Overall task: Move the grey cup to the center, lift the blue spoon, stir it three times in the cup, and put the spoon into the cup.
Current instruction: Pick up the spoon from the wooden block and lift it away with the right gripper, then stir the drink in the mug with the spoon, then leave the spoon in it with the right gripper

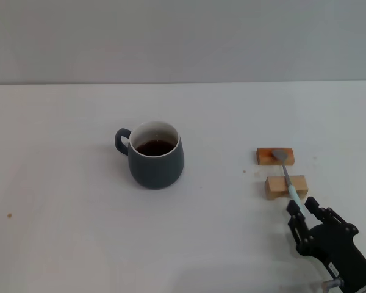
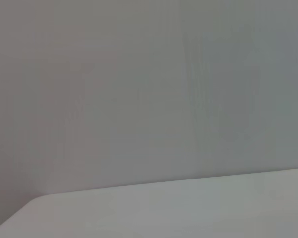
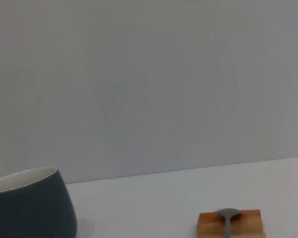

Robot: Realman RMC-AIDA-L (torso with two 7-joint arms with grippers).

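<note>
While I watch from the head view:
Grey cup [image 1: 155, 157]: upright mid-counter [image 1: 61, 183], dark liquid inside.
Blue spoon [image 1: 287, 173]: lying across 2 wooden blocks [image 1: 276, 156].
Right gripper [image 1: 305, 209]: jaws parted around the handle tip, I think.

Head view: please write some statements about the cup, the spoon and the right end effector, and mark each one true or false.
1. The grey cup holds dark liquid. True.
2. The blue spoon is standing inside the cup. False: it lies across two wooden blocks, to the cup's right.
3. The cup's handle points to the robot's left. True.
4. The right end effector is lifting the spoon high over the cup. False: it is low at the handle end, and the spoon rests on the blocks.
5. The left end effector is visible. False.
</note>
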